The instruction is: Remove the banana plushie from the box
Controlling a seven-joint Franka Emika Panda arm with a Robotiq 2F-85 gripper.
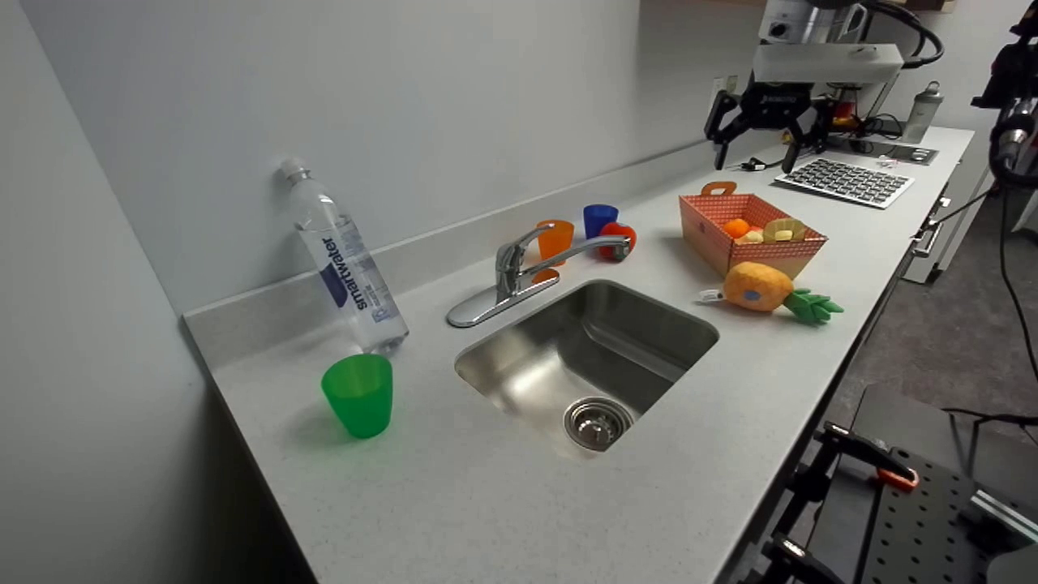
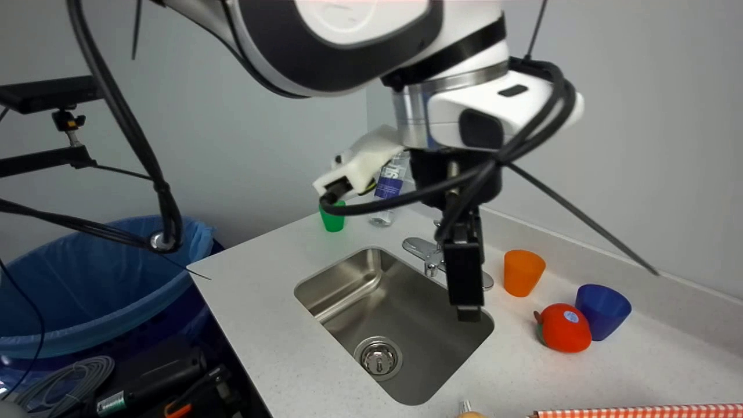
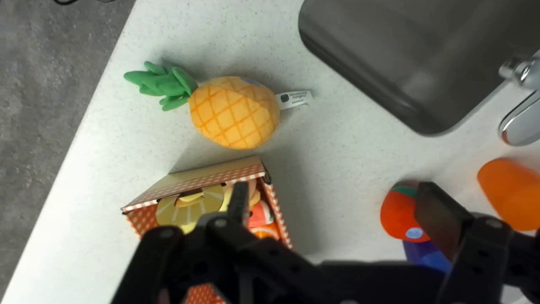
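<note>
The gripper hung above the countertop, its fingers spread wide. Between the back edge and the front edge stood the box. Inside it, close to an orange toy, lay a pale yellow shape, apparently the banana plushie, partly hidden. Just beside the box lay the pineapple toy, its leaves toward the front edge. The green cup stood near the short edge.
</note>
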